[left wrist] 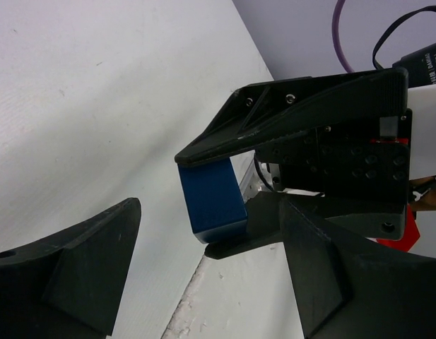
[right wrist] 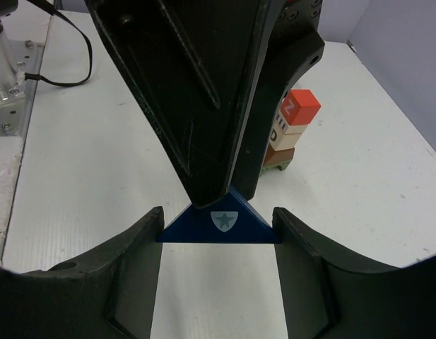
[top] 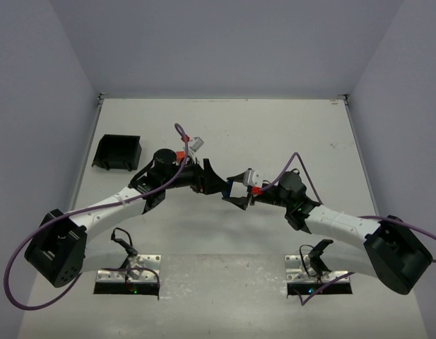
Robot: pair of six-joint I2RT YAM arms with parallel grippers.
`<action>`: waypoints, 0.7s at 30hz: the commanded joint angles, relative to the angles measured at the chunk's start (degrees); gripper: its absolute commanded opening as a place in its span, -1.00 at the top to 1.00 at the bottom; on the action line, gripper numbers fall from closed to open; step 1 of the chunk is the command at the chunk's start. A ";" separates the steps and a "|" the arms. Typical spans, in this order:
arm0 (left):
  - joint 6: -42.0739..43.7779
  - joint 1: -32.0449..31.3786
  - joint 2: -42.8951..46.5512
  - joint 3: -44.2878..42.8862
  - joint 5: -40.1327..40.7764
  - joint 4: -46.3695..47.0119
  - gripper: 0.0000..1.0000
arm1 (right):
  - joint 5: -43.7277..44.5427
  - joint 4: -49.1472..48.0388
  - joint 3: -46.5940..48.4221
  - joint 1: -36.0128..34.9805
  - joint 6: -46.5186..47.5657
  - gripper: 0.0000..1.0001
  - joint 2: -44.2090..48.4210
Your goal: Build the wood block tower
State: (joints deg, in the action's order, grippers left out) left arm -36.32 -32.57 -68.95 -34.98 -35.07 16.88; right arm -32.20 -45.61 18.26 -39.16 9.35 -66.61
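Your 2 arms reach in from the near corners and meet over the middle of the white table (top: 274,127), forearms low and wrists turned toward each other. Your left gripper (top: 213,181) points right and your right gripper (top: 233,193) points left, their tips close together.

Your right gripper is clamped on the blue triangular wooden wedge (right wrist: 219,223). In the right wrist view, the wedge's 2 lower corners press against the 2 dark fingers, with the flat base down and the apex up. Your left gripper stands wide with nothing gripped. In the left wrist view its 2 fingers (left wrist: 69,275) sit well apart in the foreground, and the wedge and the right gripper's jaws lie just beyond them. In the right wrist view, part of the left gripper comes down to the wedge's apex, but you cannot tell whether it touches.

The wedge's triangular face carries a pale shield badge with a star, and its side face is plain deep blue.

The tower stands on the table on the far side of the left gripper. It shows best in the right wrist view and is partly hidden. A red wooden cube (right wrist: 302,106) sits on top, with 2 tan wooden cubes (right wrist: 287,134) bearing dark lettering under it. A darker brownish block (right wrist: 278,157) is below them, with a greenish one at the bottom.

You can count 1 wedge, 1 red cube, 2 tan cubes, 1 brownish block and 1 greenish block. There is also 1 black square tray (top: 117,152) at the far left, well apart from both grippers.
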 commanded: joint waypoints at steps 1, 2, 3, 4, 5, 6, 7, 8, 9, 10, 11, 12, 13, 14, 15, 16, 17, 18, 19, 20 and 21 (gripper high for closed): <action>-0.09 -0.88 -0.77 -2.43 -1.20 3.10 -0.52 | 0.09 -3.23 2.69 -0.13 1.25 0.45 -0.13; -0.11 -0.91 -0.93 -2.56 -1.18 3.07 -0.43 | 0.12 -3.26 2.80 -0.13 1.28 0.44 -0.20; -0.23 -0.91 -1.05 -2.63 -1.18 3.07 -0.35 | 0.00 -3.22 3.00 -0.13 1.32 0.44 -0.40; -0.33 -0.91 -1.09 -2.67 -1.23 3.11 -0.32 | -0.14 -3.03 3.29 -0.13 1.41 0.43 -0.54; -0.34 -0.93 -1.08 -2.74 -1.28 3.16 -0.31 | -0.30 -2.54 3.56 -0.15 1.49 0.43 -0.63; -0.40 -0.98 -1.03 -2.79 -1.43 3.16 -0.29 | -0.75 -1.73 3.86 -0.20 1.59 0.42 -0.88; -0.44 -1.06 -1.01 -2.81 -1.49 3.22 -0.28 | -1.07 -1.28 4.09 -0.25 1.69 0.41 -1.15; -0.49 -1.15 -1.01 -2.81 -1.49 3.31 -0.27 | -1.31 -1.04 4.28 -0.29 1.79 0.40 -1.43; -0.57 -1.24 -1.01 -2.81 -1.49 3.34 -0.21 | -1.43 -0.91 4.40 -0.24 1.81 0.40 -1.57; -0.59 -1.22 -0.96 -2.77 -1.49 3.34 -0.17 | -1.63 -0.55 4.55 -0.22 1.90 0.40 -1.68; -0.61 -1.18 -0.92 -2.71 -1.49 3.35 -0.15 | -1.82 -0.08 4.72 -0.24 2.00 0.40 -1.79; -0.68 -1.18 -0.92 -2.64 -1.48 3.42 -0.07 | -1.90 0.34 4.86 -0.31 2.07 0.40 -1.86; -0.68 -1.18 -0.92 -2.64 -1.39 3.43 0.01 | -1.96 0.34 4.85 -0.30 2.08 0.40 -1.86; -0.76 -1.26 -0.92 -2.64 -1.24 3.43 0.09 | -1.74 0.26 4.78 -0.23 2.15 0.40 -1.86; -0.77 -1.32 -0.97 -2.64 -1.01 3.37 0.18 | -1.56 0.25 4.77 -0.27 2.22 0.40 -1.80; -0.77 -1.35 -0.96 -2.68 -0.75 3.26 0.24 | -1.42 0.30 4.69 -0.31 2.29 0.40 -1.77; -0.67 -1.32 -0.86 -2.79 -0.46 2.97 0.27 | -1.31 0.47 4.66 -0.27 2.46 0.40 -1.71; -0.46 -1.25 -0.73 -2.93 -0.12 2.56 0.29 | -1.17 0.86 4.80 -0.22 2.71 0.40 -1.60; -0.20 -1.19 -0.64 -3.11 0.25 2.02 0.32 | -0.99 1.79 4.96 -0.22 2.89 0.40 -1.58; 0.02 -1.26 -0.54 -3.34 0.64 1.48 0.35 | -0.83 2.13 5.04 -0.22 3.06 0.40 -1.51; 0.02 -1.26 -0.34 -3.34 0.85 1.34 0.41 | -0.77 2.33 5.11 -0.22 3.19 0.39 -1.51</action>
State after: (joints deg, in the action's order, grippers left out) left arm -36.88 -33.30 -70.17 -35.39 -34.77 16.49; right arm -33.05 -43.29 20.80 -39.18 11.33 -68.45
